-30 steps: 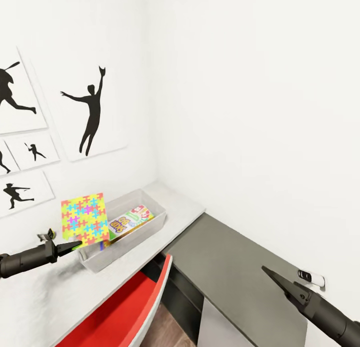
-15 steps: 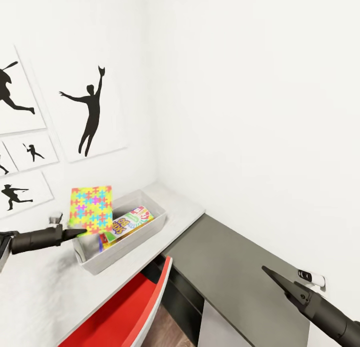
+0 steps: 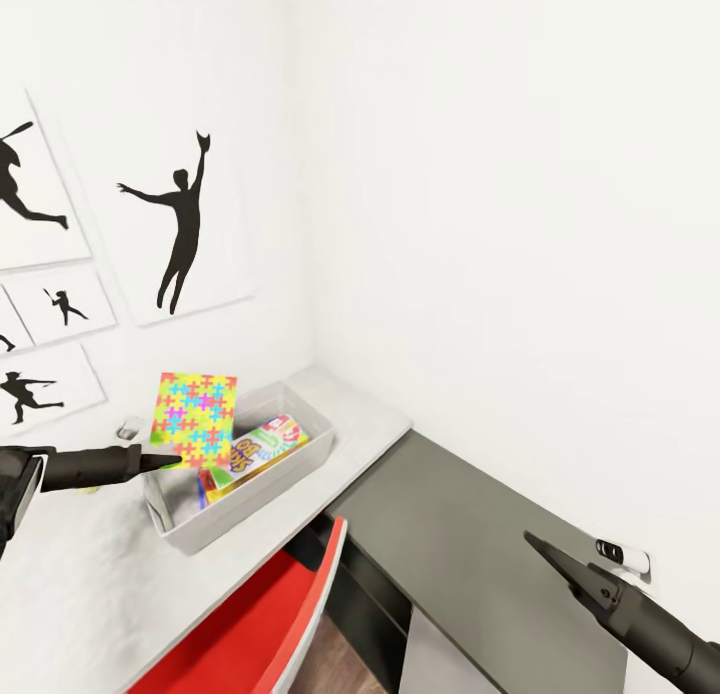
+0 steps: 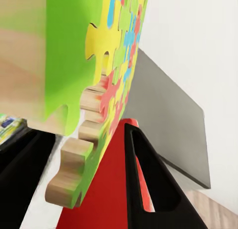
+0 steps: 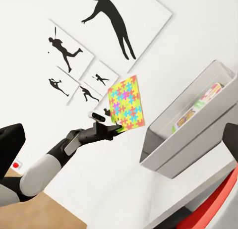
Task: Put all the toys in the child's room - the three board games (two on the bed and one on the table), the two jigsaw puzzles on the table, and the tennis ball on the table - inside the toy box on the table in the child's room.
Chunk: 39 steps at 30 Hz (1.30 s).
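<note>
Jigsaw puzzle, upright, pinched by its lower edge in the left end effector, hangs over the toy box rim on the desk; right end effector sits open, well apart.

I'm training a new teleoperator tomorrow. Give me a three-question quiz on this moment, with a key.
1. True or false: the left gripper holds the jigsaw puzzle upright by its lower edge.
2. What already lies inside the toy box? A) a tennis ball B) a board game C) nothing
3. Fill in: the right gripper hangs over the dark grey ____.

Key:
1. True.
2. B, the board game.
3. Cabinet.
</note>
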{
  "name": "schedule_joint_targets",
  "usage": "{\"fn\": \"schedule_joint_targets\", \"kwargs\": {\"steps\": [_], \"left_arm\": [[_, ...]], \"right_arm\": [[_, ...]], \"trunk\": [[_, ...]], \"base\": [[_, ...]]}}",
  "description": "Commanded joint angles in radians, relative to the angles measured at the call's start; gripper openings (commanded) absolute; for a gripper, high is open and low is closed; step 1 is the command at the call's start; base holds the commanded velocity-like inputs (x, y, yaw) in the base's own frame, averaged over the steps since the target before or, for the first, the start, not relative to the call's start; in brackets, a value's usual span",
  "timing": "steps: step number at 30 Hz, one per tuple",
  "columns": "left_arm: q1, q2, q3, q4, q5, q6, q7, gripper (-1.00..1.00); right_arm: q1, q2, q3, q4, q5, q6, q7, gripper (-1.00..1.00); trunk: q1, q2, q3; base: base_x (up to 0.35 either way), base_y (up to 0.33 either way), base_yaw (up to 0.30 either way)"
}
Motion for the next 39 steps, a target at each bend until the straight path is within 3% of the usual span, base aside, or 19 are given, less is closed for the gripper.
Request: {"fn": "schedule_joint_targets", "kwargs": {"steps": [1, 33, 39], "left_arm": [[-0.001, -0.001, 0.004, -0.001, -0.011, 0.01, -0.009, -1.0], [-0.001, -0.001, 0.003, -0.002, -0.013, 0.002, -0.007, -1.0], [-0.003, 0.005, -0.006, -0.002, -0.02, -0.03, -0.006, -1.0]], "right_arm": [[0.0, 0.0, 0.0, -0.001, -0.006, 0.007, -0.002, 1.0], [0.0, 0.0, 0.001, -0.001, -0.005, 0.007, -0.002, 1.0], [0.0, 0.0, 0.001, -0.001, -0.006, 0.007, -0.001, 1.0]], "trunk": [[0.001, -0.002, -0.002], [0.001, -0.002, 0.003], [0.001, -0.002, 0.003]], "base": [[0.203, 0.121, -0.005], [0.121, 0.027, -0.032], [0.124, 0.054, 0.0]]}}
